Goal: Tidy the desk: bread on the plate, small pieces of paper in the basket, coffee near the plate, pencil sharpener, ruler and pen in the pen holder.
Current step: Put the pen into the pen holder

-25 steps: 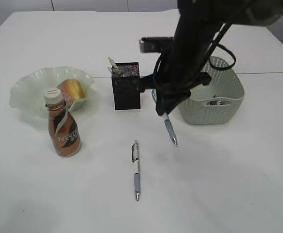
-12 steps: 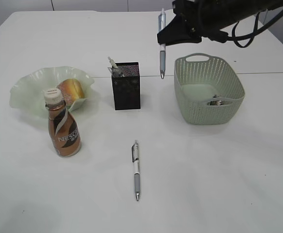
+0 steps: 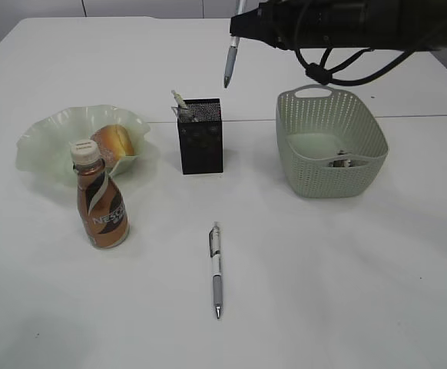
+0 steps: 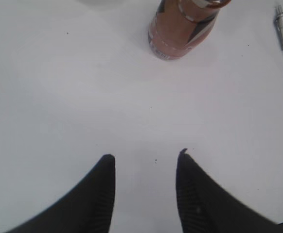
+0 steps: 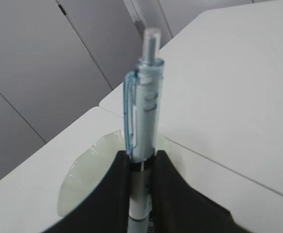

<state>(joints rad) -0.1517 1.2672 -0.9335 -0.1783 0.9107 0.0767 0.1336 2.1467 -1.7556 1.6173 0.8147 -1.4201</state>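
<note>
Hanging from the right tool (image 3: 243,24), pen (image 3: 230,58) above holder (image 3: 200,138).

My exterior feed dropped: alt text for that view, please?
The right gripper holds a pen tip-down, above and right of the black pen holder. Another pen lies on the table; bread sits on the plate.

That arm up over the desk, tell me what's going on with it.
The right gripper is shut on a blue pen, holding it tip-down in the air above and to the right of the black pen holder. The left gripper hangs open and empty over bare table near the coffee bottle. A second pen lies on the table. Bread sits on the plate.
</note>
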